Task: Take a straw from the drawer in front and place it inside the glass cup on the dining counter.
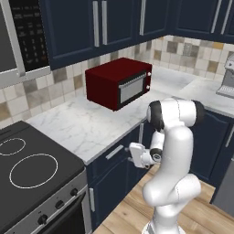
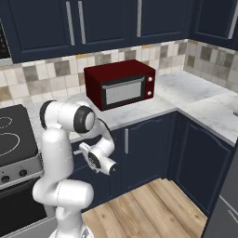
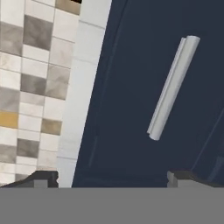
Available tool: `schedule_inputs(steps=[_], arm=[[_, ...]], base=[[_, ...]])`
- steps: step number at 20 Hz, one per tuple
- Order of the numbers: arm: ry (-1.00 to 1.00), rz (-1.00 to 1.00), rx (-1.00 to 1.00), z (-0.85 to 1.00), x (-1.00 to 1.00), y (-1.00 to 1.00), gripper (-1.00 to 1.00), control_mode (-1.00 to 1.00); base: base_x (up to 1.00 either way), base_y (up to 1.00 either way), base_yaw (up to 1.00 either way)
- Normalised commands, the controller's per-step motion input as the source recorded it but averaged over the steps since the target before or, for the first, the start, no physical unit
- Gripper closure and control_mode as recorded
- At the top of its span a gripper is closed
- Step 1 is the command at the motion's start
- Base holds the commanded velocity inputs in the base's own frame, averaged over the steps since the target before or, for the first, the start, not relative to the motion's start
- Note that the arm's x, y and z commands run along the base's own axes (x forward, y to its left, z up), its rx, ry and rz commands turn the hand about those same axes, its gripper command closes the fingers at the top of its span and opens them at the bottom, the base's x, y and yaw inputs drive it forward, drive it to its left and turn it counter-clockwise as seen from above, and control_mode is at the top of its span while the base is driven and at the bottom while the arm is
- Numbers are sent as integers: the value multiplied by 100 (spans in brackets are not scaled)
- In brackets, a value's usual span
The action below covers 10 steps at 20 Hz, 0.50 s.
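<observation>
Navy drawer (image 3: 131, 87) closed, contents hidden; silver handle (image 3: 173, 87) ahead; end effector (image 3: 111, 177) released, empty

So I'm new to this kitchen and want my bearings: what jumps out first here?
The dark red microwave on the white marble counter against the tiled wall catches the eye first. Next is the white arm, bent low in front of the navy cabinets, its open end effector facing the drawer and its silver bar handle. A black stove sits to the left.
</observation>
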Motion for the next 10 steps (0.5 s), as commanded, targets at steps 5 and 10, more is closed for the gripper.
schedule_inputs(steps=[5, 10], arm=[[0, -2, 0, -29, 34, 19, -100, -100], [0, -2, 0, -30, 32, 15, -100, -100]], base=[[0, 0, 0], [0, 0, 0]])
